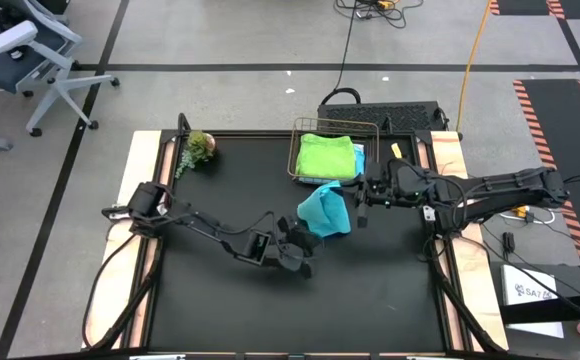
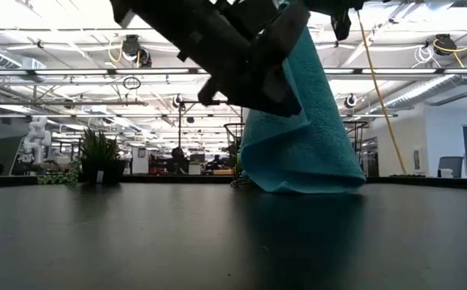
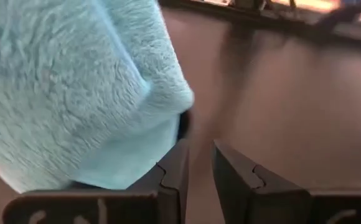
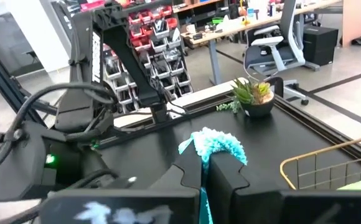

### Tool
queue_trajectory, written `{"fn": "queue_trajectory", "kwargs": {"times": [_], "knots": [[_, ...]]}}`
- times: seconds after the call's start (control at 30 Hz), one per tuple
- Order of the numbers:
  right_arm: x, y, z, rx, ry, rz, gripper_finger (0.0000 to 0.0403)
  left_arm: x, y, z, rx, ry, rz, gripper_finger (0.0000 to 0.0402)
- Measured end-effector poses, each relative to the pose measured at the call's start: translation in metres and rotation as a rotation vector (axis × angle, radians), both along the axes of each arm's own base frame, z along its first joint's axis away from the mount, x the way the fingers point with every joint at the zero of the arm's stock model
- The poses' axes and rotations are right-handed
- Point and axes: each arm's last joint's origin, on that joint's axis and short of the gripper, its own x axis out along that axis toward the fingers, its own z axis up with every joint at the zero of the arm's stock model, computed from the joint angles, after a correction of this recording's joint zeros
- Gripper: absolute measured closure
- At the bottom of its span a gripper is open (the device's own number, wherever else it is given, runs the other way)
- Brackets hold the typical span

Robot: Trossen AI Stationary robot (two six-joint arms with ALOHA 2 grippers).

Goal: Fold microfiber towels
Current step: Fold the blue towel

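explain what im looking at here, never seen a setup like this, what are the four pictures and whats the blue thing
Two dark robot arms work at a black table. One picture looks straight down, one looks level across the tabletop, and two come from cameras on the arms' wrists. The blue thing is a small teal microfiber towel: the right gripper is shut on a corner, lifting it so it hangs. The left gripper sits beside the towel; its grip is unclear. A gold wire basket holds a lime green towel, and a small potted plant stands nearby.

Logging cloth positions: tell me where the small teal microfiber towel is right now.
In the high view the small teal microfiber towel hangs mid-table, pinched by the right gripper, just below the gold wire basket, with the left gripper beside it.
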Motion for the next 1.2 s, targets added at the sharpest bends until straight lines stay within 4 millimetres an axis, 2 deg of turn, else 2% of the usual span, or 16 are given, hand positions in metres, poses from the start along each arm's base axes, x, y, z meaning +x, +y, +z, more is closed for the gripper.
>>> {"fn": "queue_trajectory", "kwargs": {"times": [0.2,0.27,0.37,0.5,0.57,0.8,0.93,1.03,1.2], "knots": [[0.0,0.0,0.0,0.0,0.002,0.001,0.0403,0.008,0.016,0.0,-0.406,-0.095,0.076,0.0329],[0.0,0.0,0.0,0.001,0.003,0.004,0.0403,0.009,0.022,0.001,-0.472,-0.108,0.089,0.0329],[0.0,0.001,0.0,-0.001,0.003,0.009,0.0403,0.012,0.026,0.002,-0.462,-0.111,0.063,0.0329],[0.0,0.001,-0.001,-0.003,0.01,0.032,0.0403,0.013,0.025,0.005,-0.339,-0.088,-0.056,0.0329],[0.0,0.001,-0.001,-0.003,0.013,0.039,0.0403,0.015,0.021,0.009,-0.217,-0.047,-0.156,0.0329],[0.0,0.002,-0.004,0.001,0.04,0.063,0.0403,0.013,-0.011,0.026,0.483,0.186,-0.549,0.0329],[-0.001,0.002,-0.007,0.009,0.068,0.061,0.0403,0.011,-0.018,0.033,0.796,0.319,-0.581,0.0329],[-0.001,0.002,-0.008,0.018,0.078,0.06,0.0403,0.011,-0.01,0.032,0.886,0.393,-0.536,0.0329],[-0.001,0.002,-0.007,0.027,0.074,0.059,0.0403,0.014,0.007,0.031,0.845,0.421,-0.477,0.033]]}}
